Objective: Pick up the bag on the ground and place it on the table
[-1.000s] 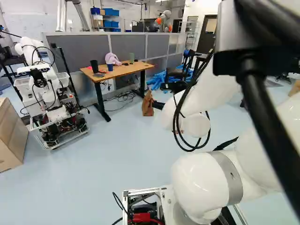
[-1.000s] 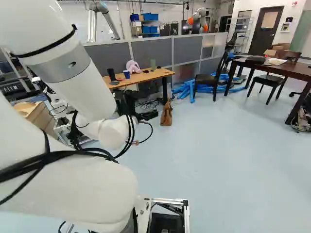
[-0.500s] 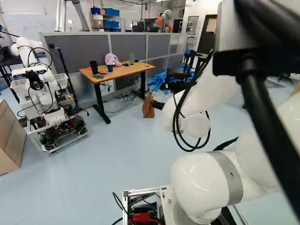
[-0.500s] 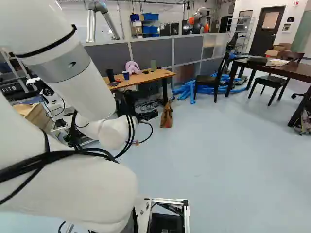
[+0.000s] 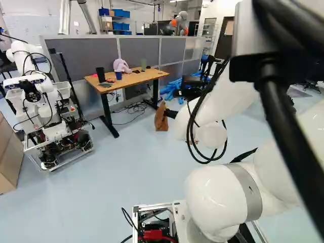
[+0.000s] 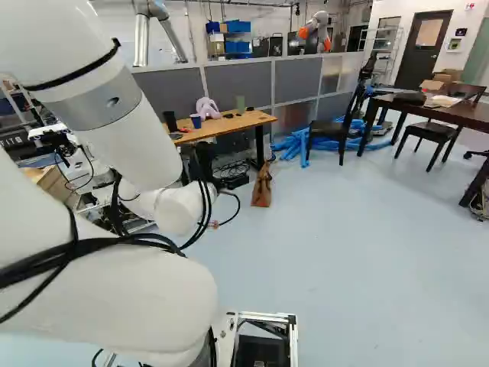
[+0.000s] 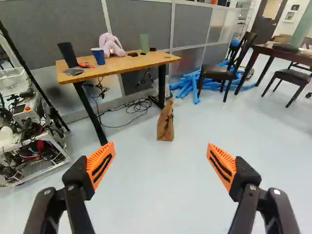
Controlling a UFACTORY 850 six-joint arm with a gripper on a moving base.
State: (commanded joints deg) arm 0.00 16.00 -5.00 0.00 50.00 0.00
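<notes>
Brown was the bag (image 5: 160, 120), seemingly of paper, and it stood upright on the pale blue floor (image 5: 116, 177), close to the centre of the left base view and near a leg of the wooden table (image 6: 221, 125). The gripper (image 7: 161, 146) was spread wide, with nothing between its orange pads (image 7: 101, 163), and the bag was ahead of it, well apart. So the step in hand was, by judgement, the approach. The next move called for driving nearer and lowering the open fingers around the bag; a careless push could tip it over.

The wooden table, probably the goal, was at the upper left of the left base view, carrying a plush toy (image 7: 109, 45) and a blue cup (image 7: 98, 56). Behind it ran a grey partition (image 5: 142, 50). Another robot (image 5: 40, 109) stood at the left of the same view, and a dark table (image 6: 451, 112) at the upper right of the right base view.
</notes>
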